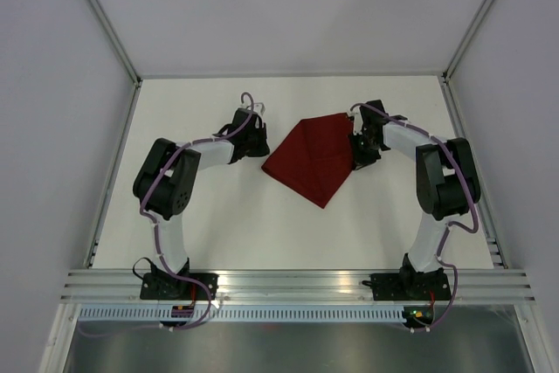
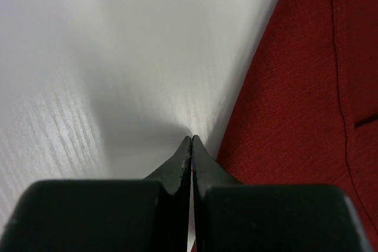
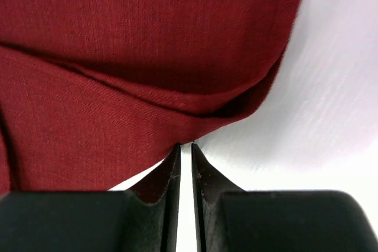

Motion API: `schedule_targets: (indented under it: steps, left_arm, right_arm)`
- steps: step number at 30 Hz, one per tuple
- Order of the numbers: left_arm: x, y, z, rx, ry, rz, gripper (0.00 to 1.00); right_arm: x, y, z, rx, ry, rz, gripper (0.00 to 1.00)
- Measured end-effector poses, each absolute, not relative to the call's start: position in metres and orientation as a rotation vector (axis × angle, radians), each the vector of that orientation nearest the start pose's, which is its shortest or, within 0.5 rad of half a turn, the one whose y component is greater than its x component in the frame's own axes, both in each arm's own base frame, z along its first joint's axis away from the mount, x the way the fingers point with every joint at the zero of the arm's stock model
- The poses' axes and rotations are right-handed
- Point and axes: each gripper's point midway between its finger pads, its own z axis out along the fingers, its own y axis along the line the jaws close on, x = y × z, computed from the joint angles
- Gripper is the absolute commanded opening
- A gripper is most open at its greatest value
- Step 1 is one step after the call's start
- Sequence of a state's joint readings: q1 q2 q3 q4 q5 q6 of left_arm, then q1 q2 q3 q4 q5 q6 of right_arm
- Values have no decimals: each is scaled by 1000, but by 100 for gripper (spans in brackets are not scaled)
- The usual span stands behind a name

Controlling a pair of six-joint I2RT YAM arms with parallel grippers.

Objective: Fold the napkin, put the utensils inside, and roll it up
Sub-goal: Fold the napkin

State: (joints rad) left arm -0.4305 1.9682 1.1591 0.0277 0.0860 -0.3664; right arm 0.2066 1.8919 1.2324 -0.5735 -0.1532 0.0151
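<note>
- Napkin (image 1: 310, 159): maroon cloth, middle of the tabletop (image 1: 218, 224), between the two arms. The outline is uneven, with one point toward the near side.
- The right wrist view shows one layer lying over another at the cloth's right edge, with a soft, loose fold line. It is part-folded and not flat.
- Left gripper (image 2: 192, 140): jaws pressed together with nothing between them. The tips are low over bare tabletop, just beside the napkin's left edge.
- Right gripper (image 3: 185, 146): jaws drawn close with a thin slit showing. The tips meet the hem at the right edge. Cannot tell whether cloth is caught in them.
- Fork: not in view in any camera.
- Step in hand, as I judge it: the fold, in its early part. Loading the fork and rolling are not yet begun.
- Next move calls for:
  - a sure pinch on the right-hand hem, taking the layer meant to be carried and not both;
  - drawing that hem across to square the fold;
  - the left jaws parting to take or pin the left edge, since shut beside the cloth they hold nothing.
- Risk: a thin catch on the hem could slip and leave the fold skewed.
</note>
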Motion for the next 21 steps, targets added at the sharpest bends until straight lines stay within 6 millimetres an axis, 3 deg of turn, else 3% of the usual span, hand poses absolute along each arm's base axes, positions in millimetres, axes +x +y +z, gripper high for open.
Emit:
schedule_targets:
  steps: [7, 21]
  left_arm:
    - [416, -245, 19, 109, 2359, -536, 2]
    - [361, -250, 17, 44, 2353, -576, 2]
  right_arm:
    - [374, 105, 13, -297, 2782, 241, 17]
    - [410, 122, 14, -350, 2728, 213, 17]
